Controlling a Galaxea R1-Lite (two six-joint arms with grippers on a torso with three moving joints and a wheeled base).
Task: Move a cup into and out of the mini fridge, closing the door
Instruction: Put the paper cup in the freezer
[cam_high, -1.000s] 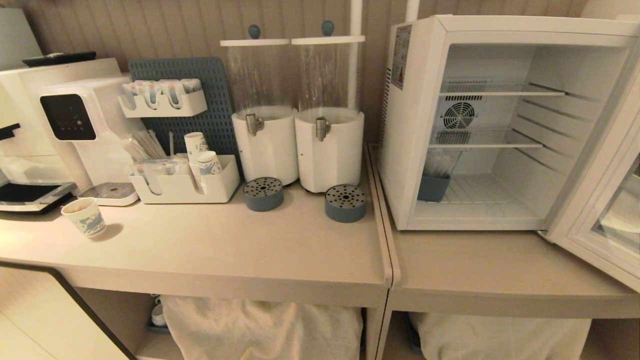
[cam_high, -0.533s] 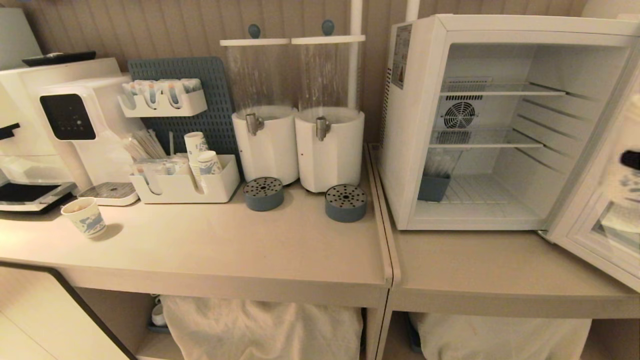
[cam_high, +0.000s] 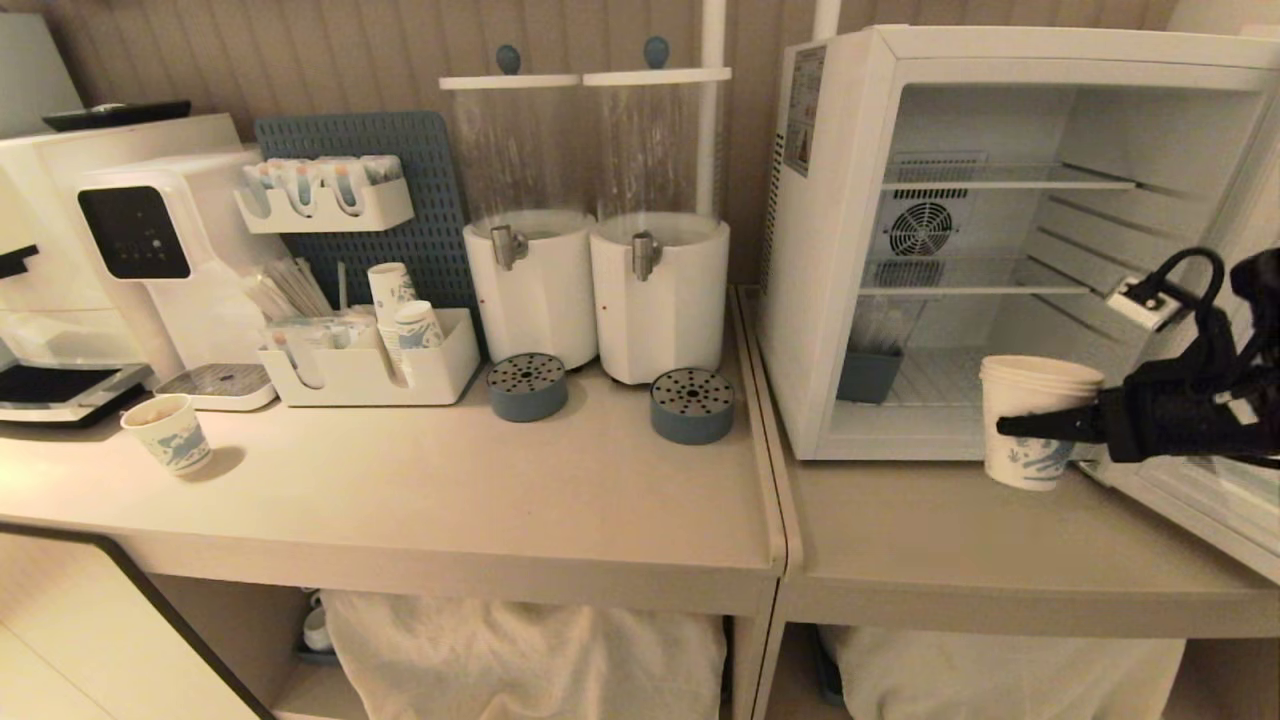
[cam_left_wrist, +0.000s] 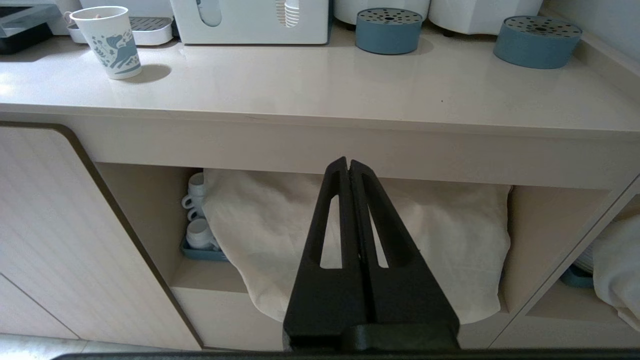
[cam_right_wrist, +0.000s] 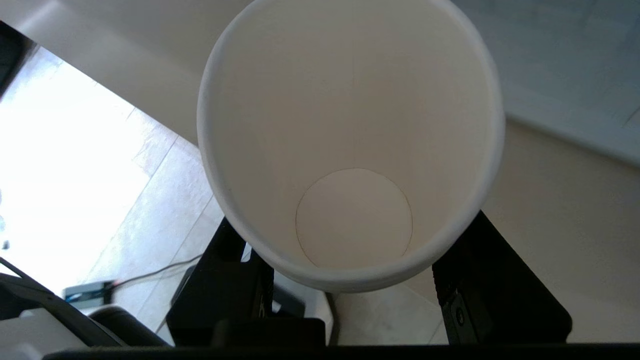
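Jaws of right gripper (cam_high: 1010, 425) clamp cup (cam_high: 1035, 420); no writing legible.

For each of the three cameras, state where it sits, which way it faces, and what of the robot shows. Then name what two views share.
Head view: high on the robot, facing forward and down at the counter and the open mini fridge; the right tool enters from the right, holding the cup.
Left wrist view: low, before the counter front, facing the shelf below; the shut left tool shows.
Right wrist view: behind the fingers, looking into the cup.
Shared: the head and right wrist views both show the cup.
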